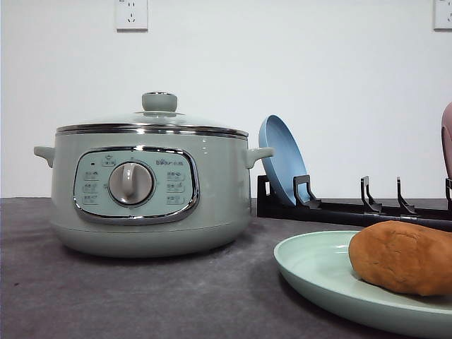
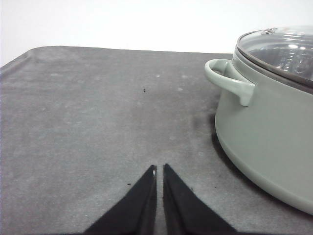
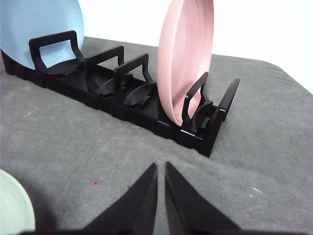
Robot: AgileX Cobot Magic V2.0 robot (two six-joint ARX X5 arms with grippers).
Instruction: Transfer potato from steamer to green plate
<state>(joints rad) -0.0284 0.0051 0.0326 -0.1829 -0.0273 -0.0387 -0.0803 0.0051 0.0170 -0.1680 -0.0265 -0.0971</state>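
Already the potato (image 1: 402, 256) lies on the green plate (image 1: 318, 272), the steamer (image 1: 148, 187) lidded; both pincers — left gripper (image 2: 160, 169) beside the steamer, right gripper (image 3: 161, 166) before the rack — are clenched, empty; likely firm, matte, moderately heavy — grasp across its middle.

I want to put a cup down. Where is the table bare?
Bare grey mat lies left of the steamer beside its handle, and between the dish rack and green plate. The plate is crowded: the potato sits there.
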